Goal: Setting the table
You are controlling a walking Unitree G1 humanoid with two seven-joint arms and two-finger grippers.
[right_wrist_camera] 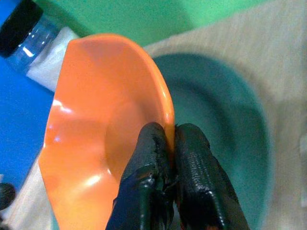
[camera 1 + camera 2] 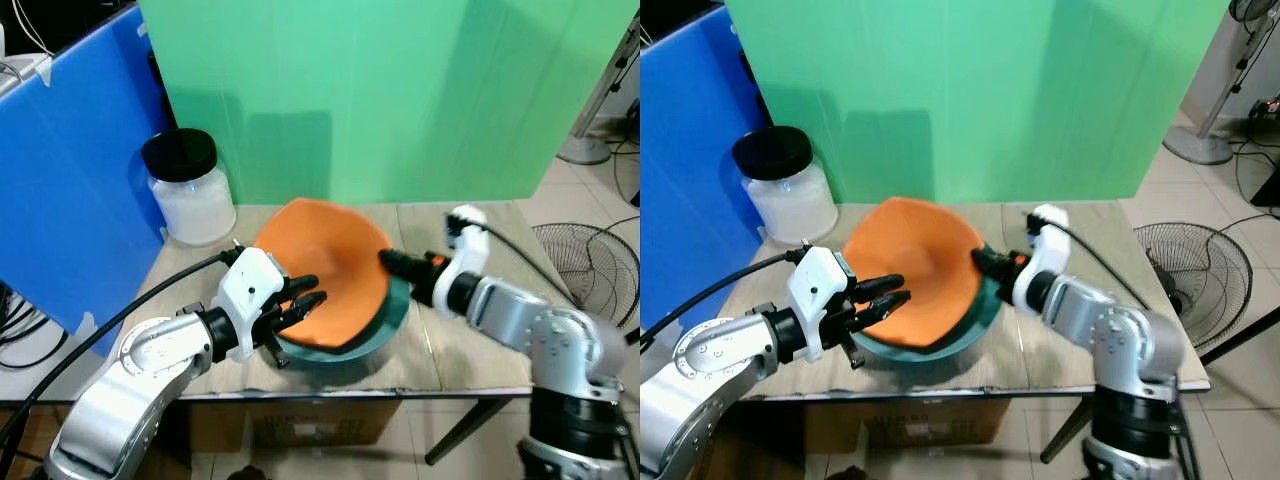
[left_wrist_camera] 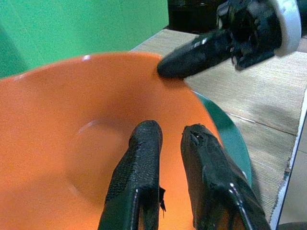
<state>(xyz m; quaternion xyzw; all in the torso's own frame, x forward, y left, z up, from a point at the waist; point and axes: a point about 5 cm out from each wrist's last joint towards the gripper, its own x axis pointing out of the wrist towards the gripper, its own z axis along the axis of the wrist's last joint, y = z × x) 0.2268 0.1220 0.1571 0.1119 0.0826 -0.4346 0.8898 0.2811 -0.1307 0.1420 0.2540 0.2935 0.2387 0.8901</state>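
Observation:
An orange bowl (image 2: 330,250) is held tilted above a teal bowl (image 2: 388,328) at the middle of the table. My right gripper (image 1: 170,139) is shut on the orange bowl's right rim, one finger inside and one outside. My left gripper (image 2: 308,295) reaches in from the left front. Its two fingers (image 3: 144,158) lie a little apart over the orange bowl's inner face, with nothing held between them. The teal bowl's far side is hidden behind the orange one.
A glass jar (image 2: 190,190) with a black lid stands at the table's back left corner. A blue panel (image 2: 70,200) lines the left side and a green screen (image 2: 400,90) the back. The bare tabletop (image 2: 480,345) lies to the right, with a floor fan (image 2: 590,270) beyond its edge.

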